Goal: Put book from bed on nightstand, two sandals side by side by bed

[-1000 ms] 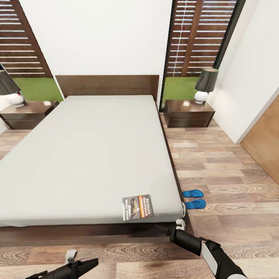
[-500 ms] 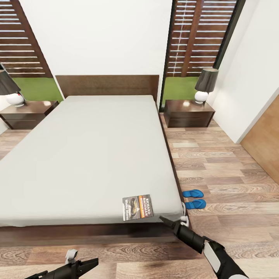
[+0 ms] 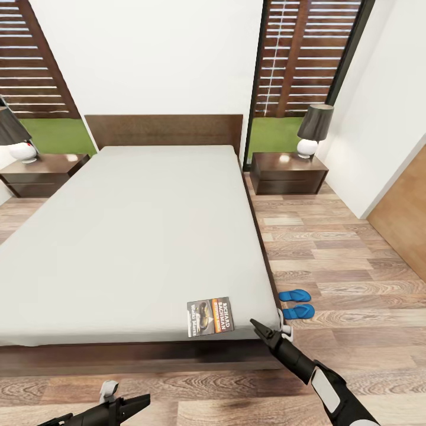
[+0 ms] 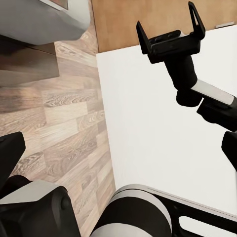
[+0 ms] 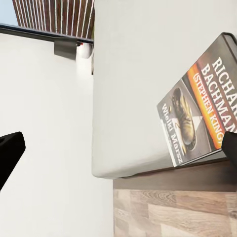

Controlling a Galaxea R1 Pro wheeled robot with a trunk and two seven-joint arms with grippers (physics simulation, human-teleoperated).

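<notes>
The book (image 3: 210,316) lies flat on the grey mattress of the bed (image 3: 136,236), near its front right corner; the right wrist view shows its cover (image 5: 197,118) close up, lying between my fingertips' line. My right gripper (image 3: 269,328) hovers open at that mattress corner, just right of the book and apart from it. The left wrist view also shows this gripper (image 4: 170,24) with its jaws spread. Both blue sandals (image 3: 294,294) (image 3: 299,311) lie side by side on the floor by the bed's right side. My left gripper (image 3: 127,405) hangs open, low before the bed's foot.
One nightstand (image 3: 289,171) with a lamp (image 3: 315,127) stands right of the headboard, another nightstand (image 3: 41,174) with a lamp (image 3: 15,136) at the left. Wood-plank floor (image 3: 343,260) runs along the bed's right side, up to a white wall and brown panel (image 3: 408,219).
My right gripper has risen from below the bed's foot corner to mattress height and come closer to the book. The left arm, book and sandals have not moved.
</notes>
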